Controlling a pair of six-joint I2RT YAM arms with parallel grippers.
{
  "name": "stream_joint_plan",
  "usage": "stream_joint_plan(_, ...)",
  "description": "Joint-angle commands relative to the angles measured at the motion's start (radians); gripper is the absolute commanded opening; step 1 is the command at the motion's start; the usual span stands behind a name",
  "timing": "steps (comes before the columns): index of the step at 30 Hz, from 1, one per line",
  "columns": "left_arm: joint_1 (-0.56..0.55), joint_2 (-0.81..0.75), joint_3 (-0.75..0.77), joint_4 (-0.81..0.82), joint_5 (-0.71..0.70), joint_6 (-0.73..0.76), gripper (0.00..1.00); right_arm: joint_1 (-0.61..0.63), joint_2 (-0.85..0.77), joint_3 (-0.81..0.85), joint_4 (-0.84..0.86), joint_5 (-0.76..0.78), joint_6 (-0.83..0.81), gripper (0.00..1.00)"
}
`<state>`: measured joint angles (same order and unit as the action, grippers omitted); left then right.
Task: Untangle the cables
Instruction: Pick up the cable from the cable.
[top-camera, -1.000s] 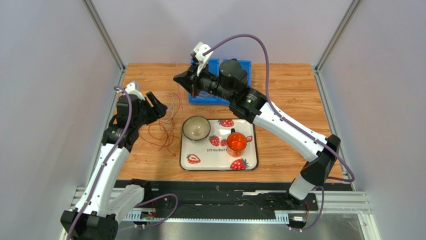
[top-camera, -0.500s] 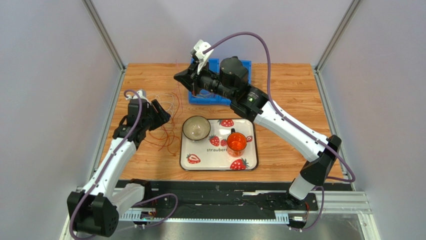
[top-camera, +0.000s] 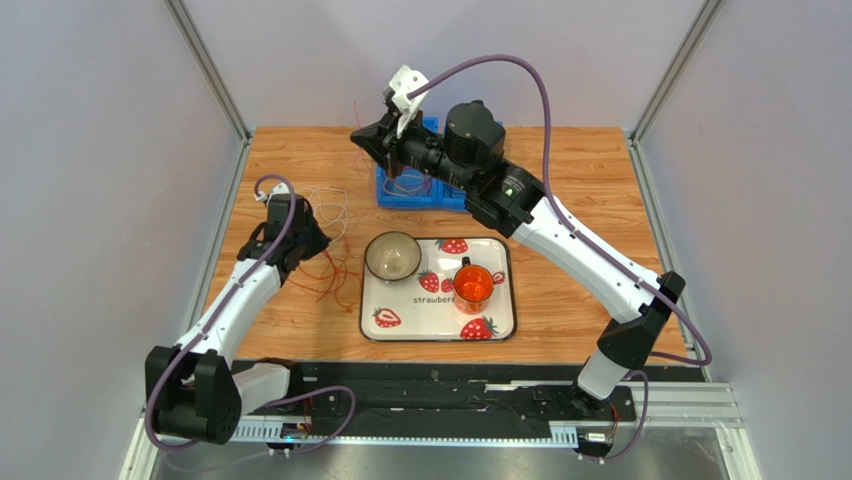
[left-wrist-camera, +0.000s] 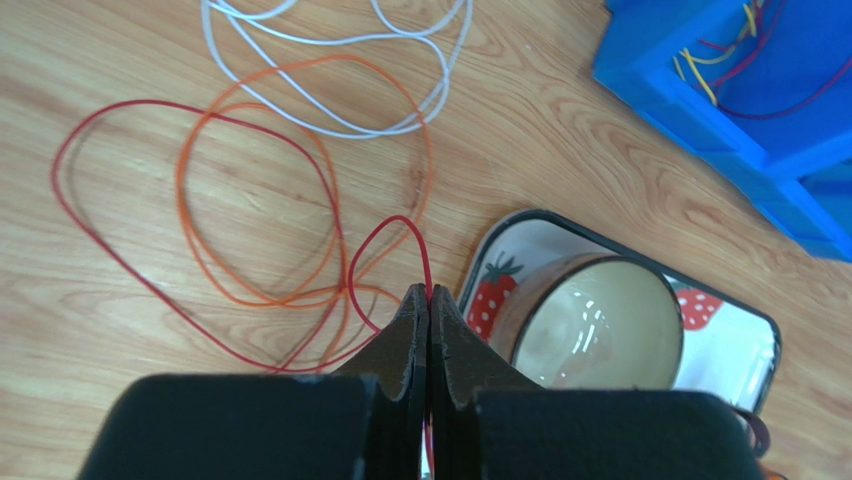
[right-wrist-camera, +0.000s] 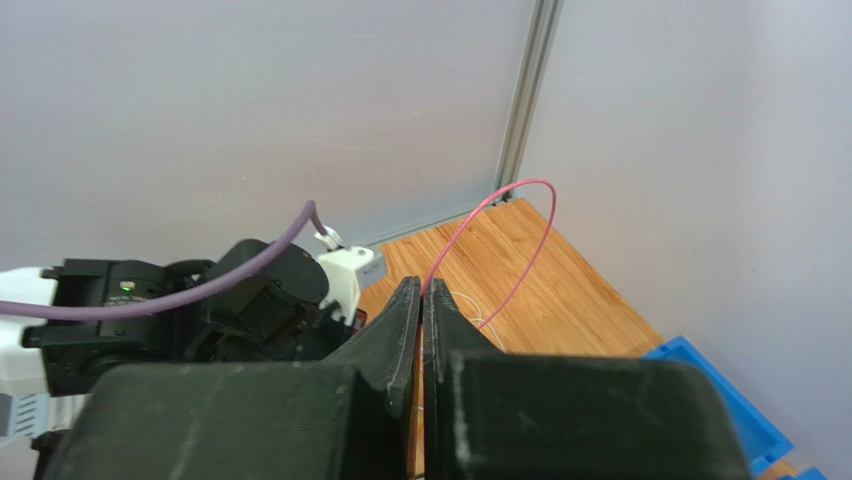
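Both jaws pinch thin cables (left-wrist-camera: 423, 252).

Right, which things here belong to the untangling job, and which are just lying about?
Job: red wire, pinched in the left pincer; orange wire; white wire; pink wire, pinched in the right pincer; blue bin holding more wires.
Lying about: strawberry tray; bowl; orange cup.

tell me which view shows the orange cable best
Left wrist: the orange cable lies close up, its loops clear against the wooden table. Top external gives only faint thin lines, hard to pick out. Right wrist shows none of it.
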<state>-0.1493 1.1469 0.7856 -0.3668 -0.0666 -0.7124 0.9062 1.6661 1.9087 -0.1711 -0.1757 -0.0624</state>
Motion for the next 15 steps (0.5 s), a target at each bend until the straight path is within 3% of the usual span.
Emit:
stream_joint_plan(1,0.013,-0.012,0.067,-0.072,-0.145,0.001,0.00,-0.018,-0.040,0.035,-0.013,0.068,-0.080,0.00)
stream_joint_plan(15,0.221,-0.078,0.018,-0.147,-0.211,-0.087,0.00,-0.138,-0.103,0.128,-0.010,0.127,-0.123,0.00)
